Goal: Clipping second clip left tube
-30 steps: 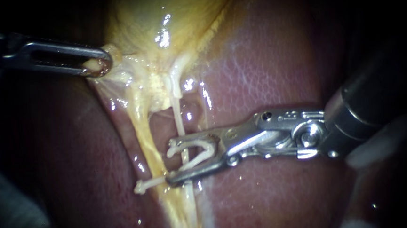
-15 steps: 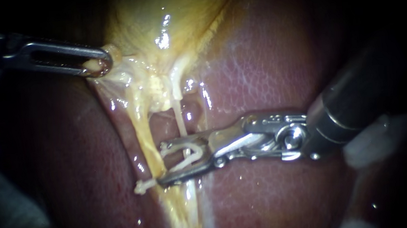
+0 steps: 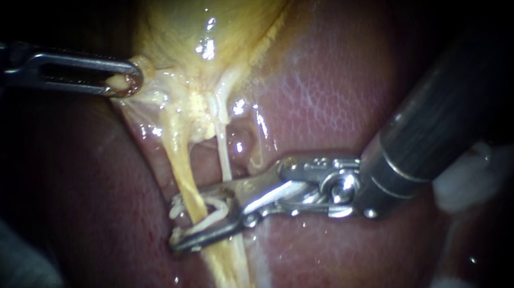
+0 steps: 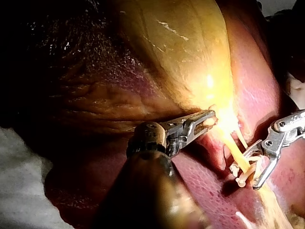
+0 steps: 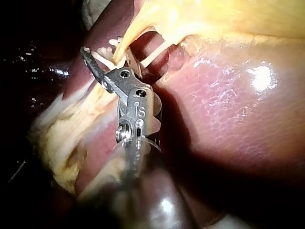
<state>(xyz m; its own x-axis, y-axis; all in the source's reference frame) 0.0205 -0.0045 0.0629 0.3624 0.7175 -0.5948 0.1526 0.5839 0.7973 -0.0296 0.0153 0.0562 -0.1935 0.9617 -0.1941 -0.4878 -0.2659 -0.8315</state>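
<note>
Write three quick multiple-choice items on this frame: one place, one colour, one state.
1. The white plastic clip carried by the right instrument straddles:
A the thick yellow left tube
B the thin pale right tube
C the dark red liver

2. The clip's colour:
A blue
B white
C black

3. The left instrument is:
A clear of all tissue
B out of view
C gripping a pale tissue fold at the narrow end of the yellow gallbladder

Key:
1 A, the yellow tube runs between the clip's legs in the endoscope view.
2 B, it shows white against the metal.
3 C, tissue is pinched at its tip.
</note>
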